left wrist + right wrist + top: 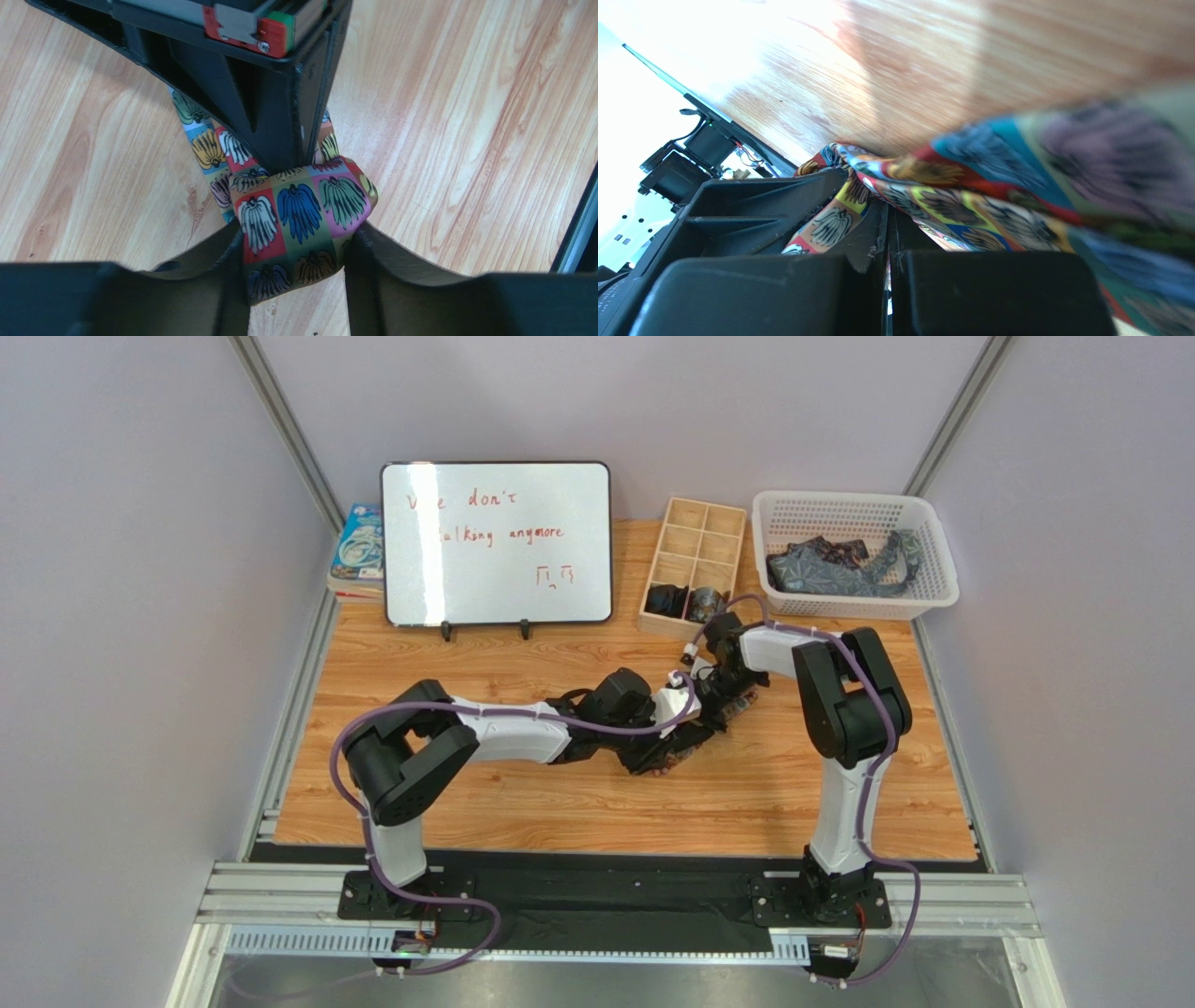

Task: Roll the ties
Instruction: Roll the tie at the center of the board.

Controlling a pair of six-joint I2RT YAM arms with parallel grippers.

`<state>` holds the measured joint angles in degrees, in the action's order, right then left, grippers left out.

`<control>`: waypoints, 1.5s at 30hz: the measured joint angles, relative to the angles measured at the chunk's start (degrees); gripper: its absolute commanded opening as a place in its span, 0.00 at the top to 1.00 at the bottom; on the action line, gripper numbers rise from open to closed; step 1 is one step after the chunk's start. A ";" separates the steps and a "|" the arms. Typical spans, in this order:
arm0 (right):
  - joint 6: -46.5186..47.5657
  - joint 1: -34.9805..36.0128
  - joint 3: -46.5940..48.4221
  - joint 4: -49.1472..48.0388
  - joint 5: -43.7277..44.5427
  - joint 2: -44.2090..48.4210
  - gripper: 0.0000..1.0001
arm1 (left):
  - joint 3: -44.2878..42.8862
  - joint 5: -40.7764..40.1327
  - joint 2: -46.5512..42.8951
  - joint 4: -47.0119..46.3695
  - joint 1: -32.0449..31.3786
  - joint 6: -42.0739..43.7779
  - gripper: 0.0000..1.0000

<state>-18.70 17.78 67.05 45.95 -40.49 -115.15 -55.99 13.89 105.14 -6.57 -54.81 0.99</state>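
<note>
Necktie (302,217), long and narrow, of fabric printed in red, green, pink and yellow squares with small fan-like motifs. Lies near the middle of the light wooden tabletop (463,805), bunched into a thick fold. Held at that fold by the black two-finger left gripper (298,245), jaws partway closed, pressing the cloth from both sides. Just beyond, black right gripper (298,157), fingers brought almost together, pinching a flat layer of the same necktie; seen from its own wrist, only a thin slit left, cloth trapped in it. Farther back, shallow wooden box (706,532) of square compartments, with dark rolled ties (666,599) in two near cells. Right of it, white plastic mesh basket (859,602) heaped with loose dark blue-grey ties (828,564). Left of it, white rectangular whiteboard (497,543) with red handwriting, propped upright.
</note>
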 measured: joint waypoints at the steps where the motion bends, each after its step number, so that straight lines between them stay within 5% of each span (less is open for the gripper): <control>1: -0.24 0.22 0.02 -0.35 -0.15 0.00 1.00 | -0.22 0.09 0.04 0.57 0.22 0.92 0.71; 13: -2.51 2.43 -0.63 -4.66 -2.93 -0.04 1.00 | -10.34 3.65 2.69 20.65 1.68 20.94 0.82; 19: -0.85 2.40 -0.63 -4.61 -3.48 0.07 0.87 | -17.81 5.55 6.45 31.06 1.97 28.79 0.83; 31: 5.16 -4.26 -0.13 -0.90 -0.17 2.08 0.88 | -25.33 7.21 11.04 37.22 2.12 31.93 0.84; 45: 5.51 -3.41 -3.19 -0.92 -2.75 1.95 0.86 | -28.98 7.63 12.61 43.47 2.89 31.95 0.84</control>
<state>-13.19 14.37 63.86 45.04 -43.24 -113.21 -84.97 21.52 117.75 36.91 -51.92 32.95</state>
